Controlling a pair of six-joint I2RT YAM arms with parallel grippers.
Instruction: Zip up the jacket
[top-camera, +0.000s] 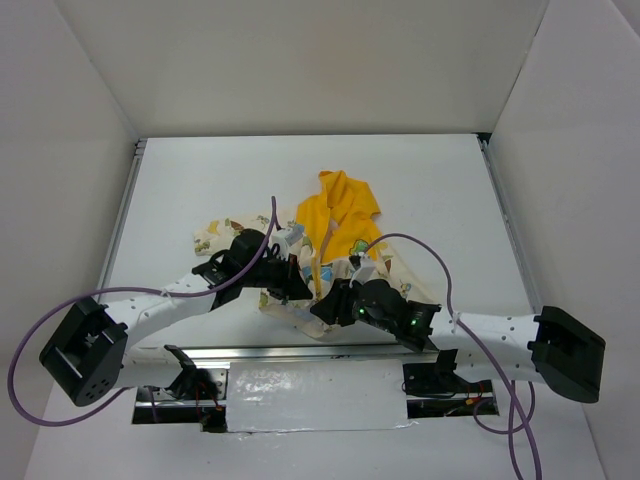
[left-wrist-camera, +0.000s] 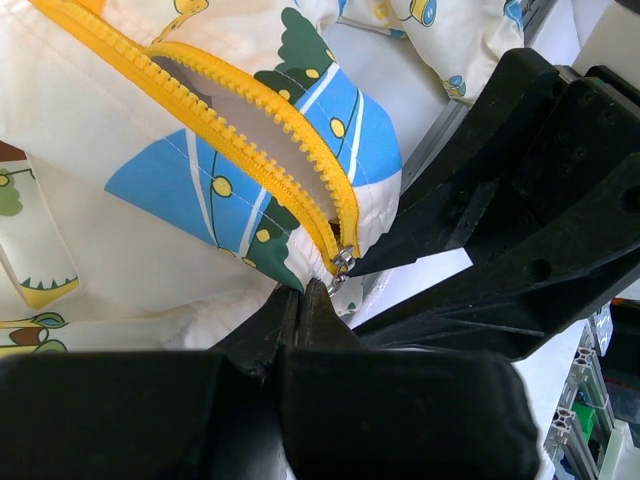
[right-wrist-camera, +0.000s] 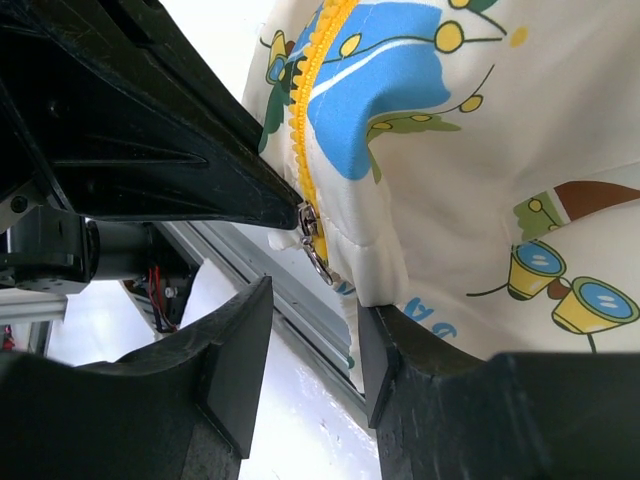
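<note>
Where the left gripper (left-wrist-camera: 300, 300) stood closed, it pinched the jacket (left-wrist-camera: 120, 150) at the hem, below the foot of the yellow zipper (left-wrist-camera: 255, 130). The right gripper (right-wrist-camera: 315, 315) held its jaws apart, the metal pull (right-wrist-camera: 313, 248) hanging just clear of the gap. The jacket lay crumpled on the white table (top-camera: 200, 180) near the arm bases; blue lettering (right-wrist-camera: 400, 318) near its hem was unreadable.

Blue letters (right-wrist-camera: 392, 322), perhaps "DA", stand on the jacket (right-wrist-camera: 480, 150) near its hem; nothing else is readable.
</note>
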